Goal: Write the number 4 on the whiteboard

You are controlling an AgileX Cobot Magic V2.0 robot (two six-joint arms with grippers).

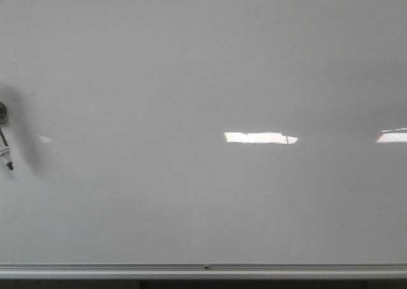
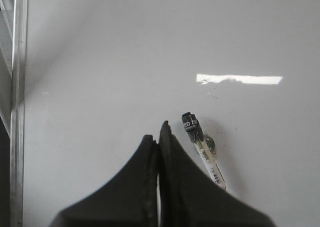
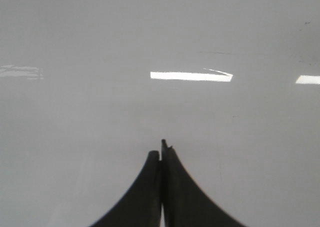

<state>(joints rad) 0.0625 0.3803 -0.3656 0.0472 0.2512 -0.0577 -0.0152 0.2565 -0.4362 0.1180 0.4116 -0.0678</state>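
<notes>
- Zero strokes of the number 4 show on the whiteboard [image 1: 203, 79]; its glossy pale face reads blank in the front view, so the whole digit looks left to do: slanted stroke, crossbar, stem.
- Whiteboard fills nearly all of the front view, its silver frame edge [image 1: 203, 268] running along the bottom; in the left wrist view a frame strip [image 2: 19, 107] borders the board.
- Left gripper [image 2: 158, 137]: fingers pressed together, no gap visible between the tips.
- Marker [image 2: 202, 144], dark cap end and clear labelled barrel, hangs on the whiteboard in a small round holder, lying along its face beyond the left gripper's fingers.
- Front view: that marker [image 1: 6, 150] peeks in at the whiteboard's far left edge, with a dark blurry shadow [image 1: 25, 136] on the whiteboard beside it; tip contact with the whiteboard can't be judged.
- Right gripper [image 3: 162, 149]: fingers pressed together, holding nothing, facing bare whiteboard.
- Other stuff: bright rectangular light reflections [image 1: 261, 137] on the whiteboard right of centre, plus faint smudges near the whiteboard's far corner in the right wrist view; neither is ink.
- Nothing stands between the left gripper and the marker; only concern, as a judgement, is glare hiding thin lines.
</notes>
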